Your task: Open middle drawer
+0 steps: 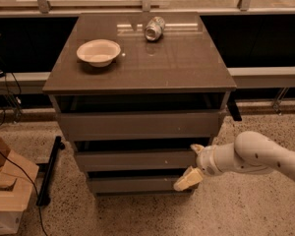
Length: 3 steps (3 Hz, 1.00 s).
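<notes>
The grey-brown, flat, handle-less middle drawer (135, 160) sits between the taller top drawer front (137, 125) and the smaller bottom drawer front (132, 184) of a three-drawer grey-brown cabinet (140, 65), with a dark strip of shadow along its upper edge. At its right end is the cream-fingered two-finger gripper (191, 164), its jaws spread wide apart: the upper finger lies at the top right corner of the middle drawer's front, and the lower finger (187, 180) angles down and left across the right end of the bottom drawer front. The two fingers straddle the height of the middle drawer's front, but whether either one touches it cannot be told. The gripper joins a rounded white robot arm (258, 155) that reaches in from the right edge, low over the speckled stone floor (226, 210). On the cabinet's glossy top, a shallow white bowl (98, 52) stands upright near the left side, and a dented silver drink can (155, 28) lies on its side towards the back, well apart from the bowl. Left of the cabinet, a black bar (50, 170) lies on the floor, and beside it in the corner are a brown cardboard box (7, 193) and thin black cables (19, 173).
</notes>
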Available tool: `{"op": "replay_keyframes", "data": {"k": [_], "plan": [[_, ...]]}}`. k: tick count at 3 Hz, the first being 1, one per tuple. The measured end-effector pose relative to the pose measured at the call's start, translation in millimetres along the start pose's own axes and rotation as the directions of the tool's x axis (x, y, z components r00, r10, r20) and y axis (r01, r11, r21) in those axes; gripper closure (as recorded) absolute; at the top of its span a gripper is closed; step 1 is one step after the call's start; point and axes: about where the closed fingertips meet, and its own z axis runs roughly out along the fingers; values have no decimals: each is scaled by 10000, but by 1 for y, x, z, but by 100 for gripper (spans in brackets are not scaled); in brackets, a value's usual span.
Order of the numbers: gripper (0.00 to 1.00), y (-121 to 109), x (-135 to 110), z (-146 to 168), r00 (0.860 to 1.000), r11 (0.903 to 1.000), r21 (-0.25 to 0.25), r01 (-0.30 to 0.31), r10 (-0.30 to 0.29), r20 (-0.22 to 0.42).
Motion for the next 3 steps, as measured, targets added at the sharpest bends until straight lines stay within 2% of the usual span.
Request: {"op": "replay_keyframes", "data": {"k": [1, 2, 3], "plan": [[0, -21, 2, 37, 9980, 9993, 184, -329, 319, 537], [0, -49, 0, 66, 9948, 9987, 301, -423, 393, 939], [2, -83, 10, 100, 9843, 9952, -177, -967, 983, 1465]]}}
